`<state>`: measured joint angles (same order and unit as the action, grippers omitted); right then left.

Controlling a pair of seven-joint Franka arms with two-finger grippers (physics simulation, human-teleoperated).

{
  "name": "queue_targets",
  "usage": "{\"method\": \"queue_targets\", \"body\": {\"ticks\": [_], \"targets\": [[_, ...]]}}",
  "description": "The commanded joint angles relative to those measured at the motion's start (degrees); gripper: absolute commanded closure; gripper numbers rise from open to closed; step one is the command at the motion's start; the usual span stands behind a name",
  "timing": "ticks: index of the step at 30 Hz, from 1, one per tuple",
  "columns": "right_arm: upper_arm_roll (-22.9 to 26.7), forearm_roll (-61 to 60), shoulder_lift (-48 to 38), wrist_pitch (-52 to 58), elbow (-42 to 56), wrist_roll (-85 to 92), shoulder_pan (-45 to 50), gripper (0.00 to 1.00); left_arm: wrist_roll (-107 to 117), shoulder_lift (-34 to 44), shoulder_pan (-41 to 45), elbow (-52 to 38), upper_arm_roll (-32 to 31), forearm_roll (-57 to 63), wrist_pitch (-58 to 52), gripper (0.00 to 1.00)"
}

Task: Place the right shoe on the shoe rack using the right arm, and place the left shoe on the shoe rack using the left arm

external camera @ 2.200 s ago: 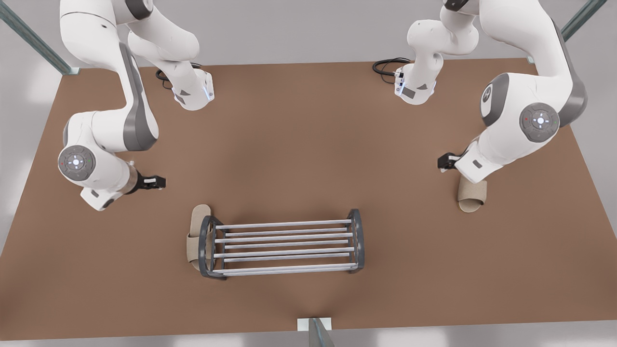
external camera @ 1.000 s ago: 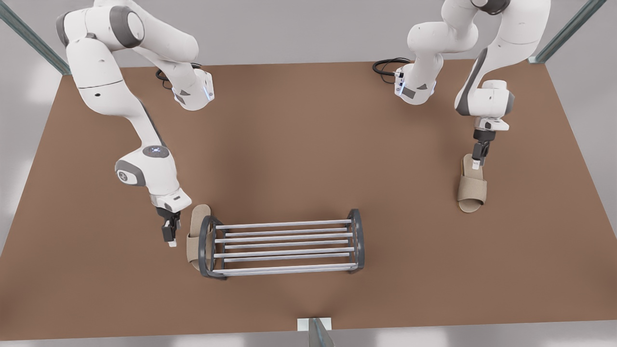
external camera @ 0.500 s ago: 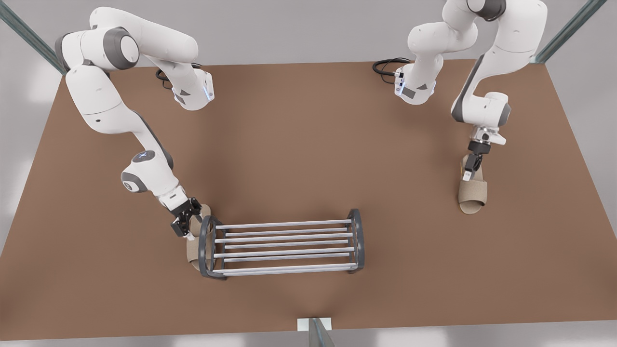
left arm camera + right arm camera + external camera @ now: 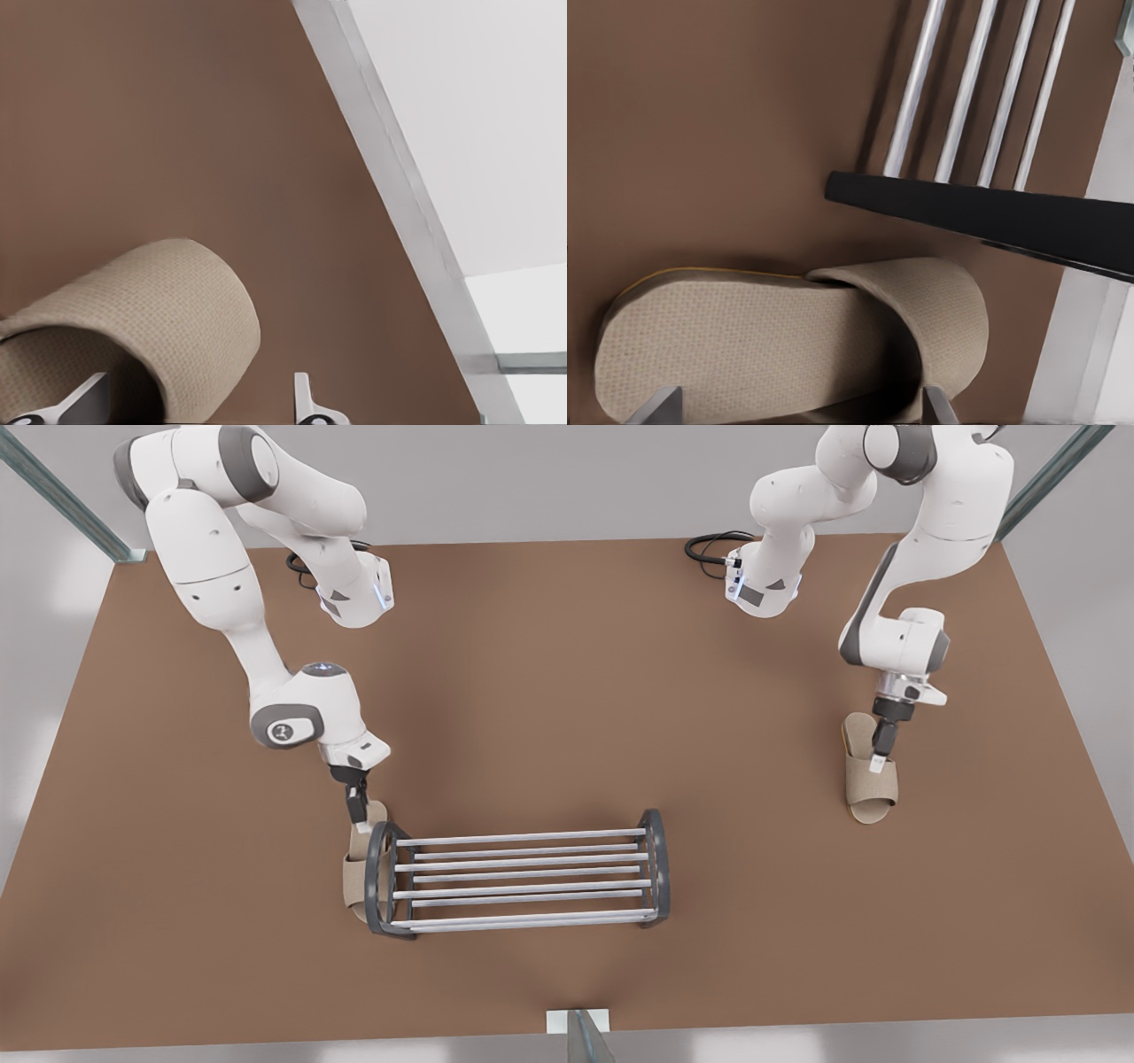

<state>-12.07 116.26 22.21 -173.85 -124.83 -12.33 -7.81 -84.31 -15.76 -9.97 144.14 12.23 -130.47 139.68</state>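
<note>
The shoe rack (image 4: 523, 837) stands near the table's front, with silver bars (image 4: 966, 88) and dark end frames (image 4: 992, 212). The right shoe (image 4: 356, 868), a beige slipper (image 4: 788, 345), lies flat against the rack's end on the front view's left. My right gripper (image 4: 361, 821) (image 4: 796, 409) hangs over its heel end, open, fingers spread along its length. The left shoe (image 4: 870, 788) (image 4: 159, 301) lies alone at the front view's right. My left gripper (image 4: 879, 757) (image 4: 195, 401) is down at its strap, open, one fingertip (image 4: 84, 398) inside the strap opening and the other outside.
The brown table (image 4: 549, 691) has wide bare room between the two shoes. A metal frame rail (image 4: 416, 221) runs along the table edge close to the left shoe. Black cables (image 4: 709, 545) lie by the arm bases at the back.
My right gripper swung from beside the right shoe to above its heel end. My left gripper slid along the left shoe toward its strap and lowered.
</note>
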Motion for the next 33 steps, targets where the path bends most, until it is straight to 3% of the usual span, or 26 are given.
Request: {"method": "queue_targets", "body": {"ticks": [1, 7, 11, 13, 15, 19, 22, 27, 33], "targets": [[-0.1, 4.7, 0.2, 2.5, -0.2, -60.6, -0.2, 0.0, 38.7, -0.9, -1.1, -0.1, -0.7, -5.5, 3.4, 0.0], [-2.8, 9.7, 0.8, 1.1, -1.0, -74.5, -1.3, 0.0, 41.0, -0.6, -2.0, -0.2, -1.0, -4.8, 3.3, 0.05], [-6.2, 29.5, -2.5, 12.1, -5.7, -93.5, -1.9, 0.0, 41.1, 0.4, -2.0, -0.6, -1.0, -4.6, 4.1, 0.05], [-8.9, 40.7, -4.8, 25.4, -10.9, -102.0, -1.7, 0.0, 41.0, 0.5, -2.0, -1.1, -1.0, -4.5, 4.1, 0.05], [-9.3, 40.9, -6.4, 25.7, -11.6, -103.4, -1.6, 0.0, 41.0, 0.6, -2.0, -1.1, -1.1, -4.5, 4.1, 0.05], [-9.5, 43.3, -4.9, 27.8, -11.7, -114.4, -0.7, 0.0, 41.0, 0.6, -2.0, -1.1, -1.5, -4.6, 4.2, 0.21], [-9.5, 49.2, -1.7, 33.5, -10.7, -114.6, -0.6, 0.0, 41.0, 0.6, -2.0, -1.1, -1.5, -4.5, 4.2, 0.23], [-9.4, 51.6, -1.5, 37.0, -10.1, -104.5, 0.4, 0.02, 41.0, 0.5, -2.0, -1.1, -1.8, -4.5, 4.2, 0.39], [-9.2, 50.9, -1.4, 37.5, -10.4, -88.4, -0.5, 0.0, 41.1, -0.3, -2.0, -1.8, -1.9, -4.6, 4.2, 0.39]]}}
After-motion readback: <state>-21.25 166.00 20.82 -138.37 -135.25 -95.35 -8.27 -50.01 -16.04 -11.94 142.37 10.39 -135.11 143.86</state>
